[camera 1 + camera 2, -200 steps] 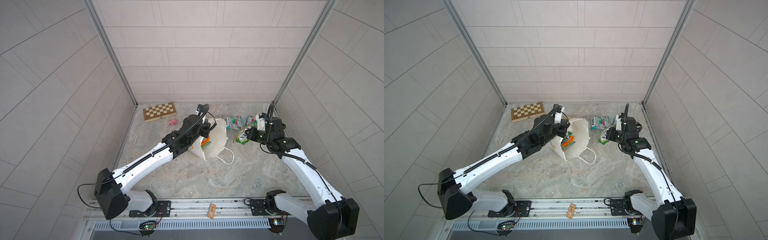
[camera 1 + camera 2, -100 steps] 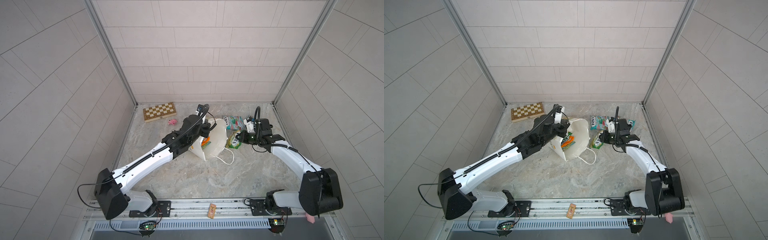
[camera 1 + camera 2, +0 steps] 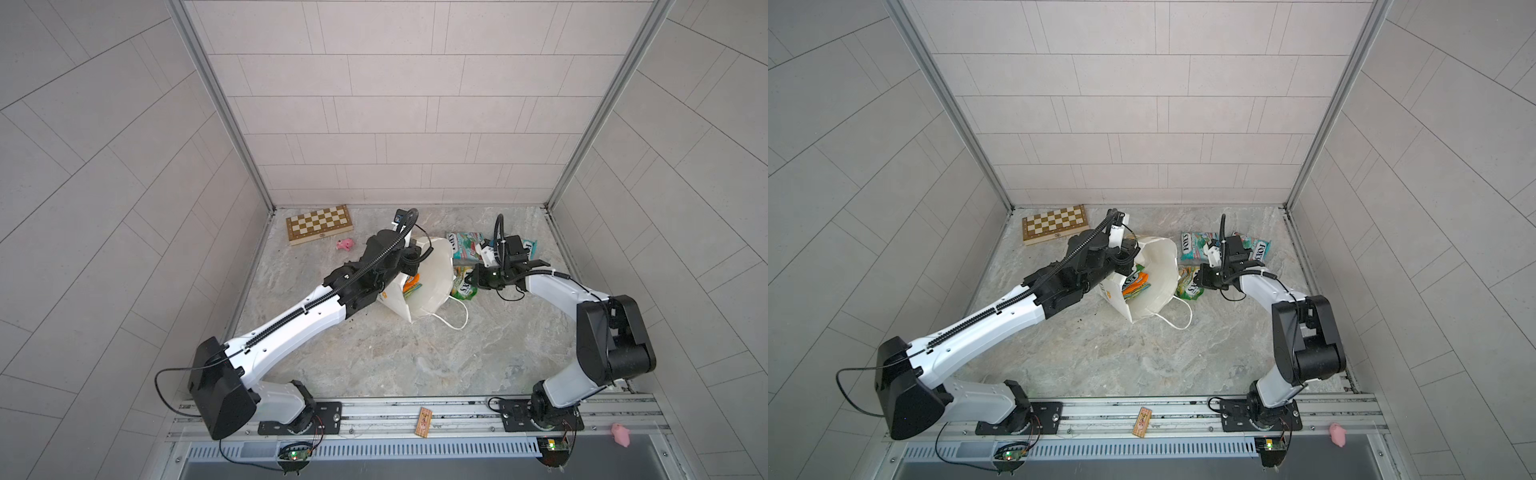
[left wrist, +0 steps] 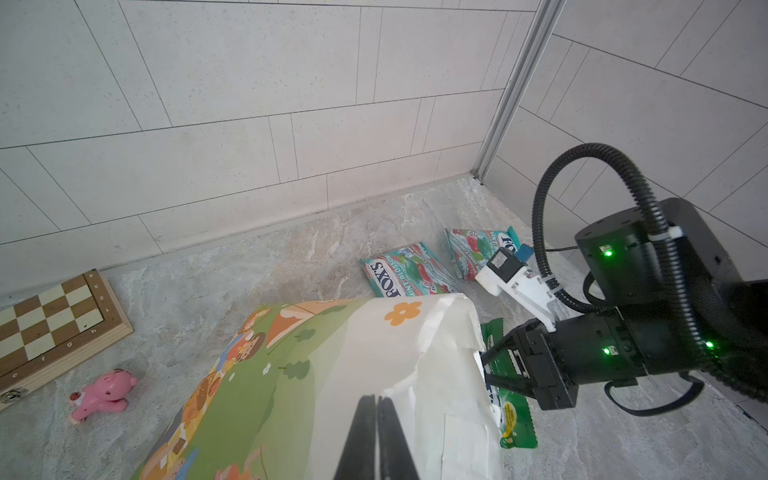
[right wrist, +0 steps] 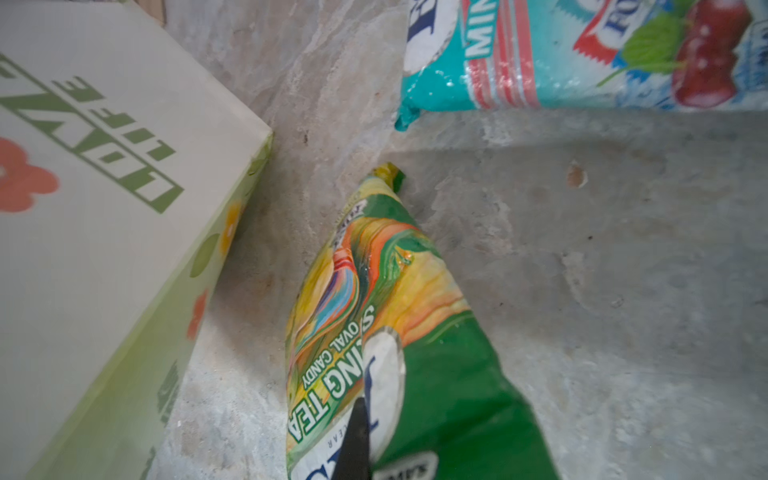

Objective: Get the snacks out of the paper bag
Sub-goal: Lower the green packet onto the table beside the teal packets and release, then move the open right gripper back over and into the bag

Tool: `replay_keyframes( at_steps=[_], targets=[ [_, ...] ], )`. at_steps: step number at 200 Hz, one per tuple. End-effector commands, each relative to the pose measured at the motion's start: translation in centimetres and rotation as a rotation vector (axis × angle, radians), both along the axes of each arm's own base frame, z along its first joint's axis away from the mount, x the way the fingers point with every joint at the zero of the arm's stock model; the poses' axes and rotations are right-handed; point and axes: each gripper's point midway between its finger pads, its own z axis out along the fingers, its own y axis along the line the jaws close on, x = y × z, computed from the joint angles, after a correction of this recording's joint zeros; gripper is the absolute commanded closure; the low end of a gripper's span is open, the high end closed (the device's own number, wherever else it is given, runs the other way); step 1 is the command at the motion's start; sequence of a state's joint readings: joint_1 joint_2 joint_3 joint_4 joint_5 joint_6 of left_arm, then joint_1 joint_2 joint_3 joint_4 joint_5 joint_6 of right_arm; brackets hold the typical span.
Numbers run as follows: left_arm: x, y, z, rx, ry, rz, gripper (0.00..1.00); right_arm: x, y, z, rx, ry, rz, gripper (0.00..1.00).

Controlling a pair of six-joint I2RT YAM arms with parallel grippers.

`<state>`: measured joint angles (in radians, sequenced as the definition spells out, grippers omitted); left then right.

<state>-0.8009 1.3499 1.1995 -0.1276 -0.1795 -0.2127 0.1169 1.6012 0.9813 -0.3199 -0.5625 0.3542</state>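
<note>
Three snacks lay outside the bag. A teal glossy FOX'S candy packet [image 4: 405, 276] and a second teal packet [image 4: 473, 249] rested flat on the grey marbled tabletop [image 3: 395, 353] near the back wall. A green-and-yellow glossy candy packet [image 5: 374, 311] was pinched in the right gripper [image 4: 494, 368], low over the tabletop just beside the tall white paper bag with cord handles [image 3: 432, 274]. Whether its far corner touched the surface could not be told.

The bag lay tipped over with its mouth gaping toward the arms' bases. The left gripper [image 4: 375, 401] was clenched on its upper rim, apparently keeping it open.

Inside the mouth, both top views showed orange-red and green-yellow packets [image 3: 1136, 284] overlapping; their count was unclear. By my judgement the job stood roughly half done: the held packet needed setting down beside the teal pair, and then the ones inside had to come out.
</note>
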Motion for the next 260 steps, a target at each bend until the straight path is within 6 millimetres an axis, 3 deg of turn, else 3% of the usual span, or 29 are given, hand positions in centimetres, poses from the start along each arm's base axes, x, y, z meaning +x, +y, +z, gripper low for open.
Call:
replay_keyframes(
  at_steps=[1, 34, 91, 117, 161, 181, 222, 260],
  targets=[
    [-0.4, 0.2, 1.0, -0.014, -0.017, -0.004, 1.00, 0.1, -2.1, -1.4, -0.141, 0.046, 0.023, 1.00],
    [-0.4, 0.2, 0.9, -0.016, -0.015, -0.005, 1.00, 0.7, -3.4, -2.7, -0.220, 0.086, 0.021, 0.95],
    [-0.5, 0.1, 0.9, -0.016, -0.015, -0.006, 1.00, 1.9, -5.7, -3.0, -0.342, 0.092, -0.059, 0.65],
    [-0.5, 0.1, 0.9, -0.015, -0.015, -0.007, 1.00, 2.2, -6.9, -2.1, -0.383, 0.071, -0.124, 0.48],
    [-0.5, 0.0, 0.8, -0.017, -0.012, -0.013, 1.00, 1.8, -7.6, 1.1, -0.374, -0.019, -0.210, 0.45],
    [-0.6, 0.0, 0.9, -0.020, -0.011, -0.015, 1.00, 1.2, -6.1, 3.4, -0.278, -0.073, -0.176, 0.46],
    [-0.6, -0.1, 1.0, -0.024, -0.012, -0.019, 1.00, -1.4, -0.3, 9.2, 0.043, -0.178, -0.023, 0.50],
    [-0.7, 0.0, 1.2, -0.029, -0.013, -0.023, 1.00, -4.1, 4.4, 12.7, 0.189, -0.217, 0.131, 0.53]
  ],
)
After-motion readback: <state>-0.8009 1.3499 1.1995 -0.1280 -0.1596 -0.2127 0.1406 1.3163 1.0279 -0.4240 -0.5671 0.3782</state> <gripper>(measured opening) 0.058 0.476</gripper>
